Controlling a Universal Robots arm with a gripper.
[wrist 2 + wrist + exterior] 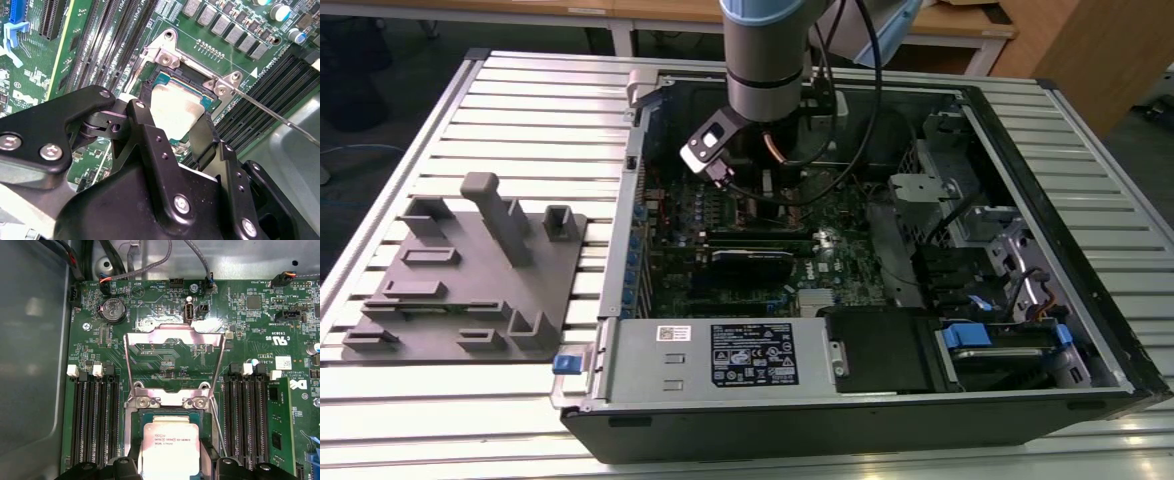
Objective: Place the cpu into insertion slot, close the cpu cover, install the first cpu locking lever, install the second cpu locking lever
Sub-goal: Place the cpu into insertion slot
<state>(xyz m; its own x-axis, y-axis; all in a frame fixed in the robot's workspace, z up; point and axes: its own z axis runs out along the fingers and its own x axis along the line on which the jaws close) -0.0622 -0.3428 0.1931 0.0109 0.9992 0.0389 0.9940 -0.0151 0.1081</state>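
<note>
Exterior view: arm [767, 60] reaches down into open computer case [854, 435] on slatted desk [520, 100].
Second wrist view: claw [172, 116] clamped on cpu [177, 102], which sits directly over insertion slot [182, 80].
First wrist view: cpu between black fingers [131, 466]; cpu cover [172, 334] raised open beyond insertion slot.

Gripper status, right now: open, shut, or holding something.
Gripper: shut on the cpu, with a finger against each of two opposite edges, over the insertion slot.
</note>
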